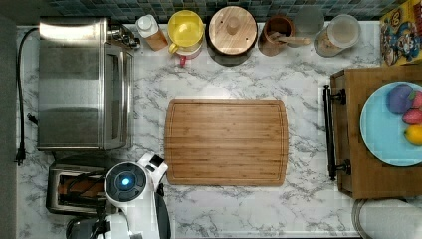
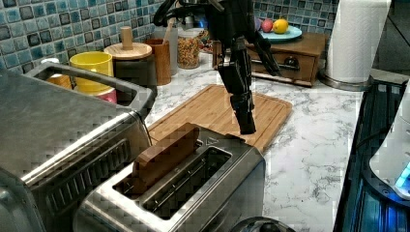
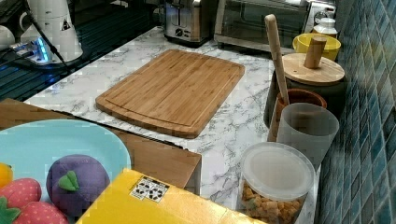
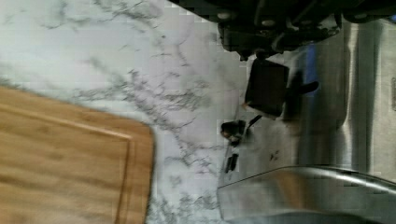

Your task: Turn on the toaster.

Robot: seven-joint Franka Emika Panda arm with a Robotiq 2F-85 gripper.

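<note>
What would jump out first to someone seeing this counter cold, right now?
Probably the black gripper hanging at the far end of the steel toaster in the left view, where a brown slice stands in the slot nearer the big toaster oven. Next, the bare wooden cutting board in the middle of the marble counter in the top view.

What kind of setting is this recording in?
Most likely a kitchen counter, possibly a mock-up: a marble-look counter against a tiled wall, with a toaster, a toaster oven and a cutting board.
</note>
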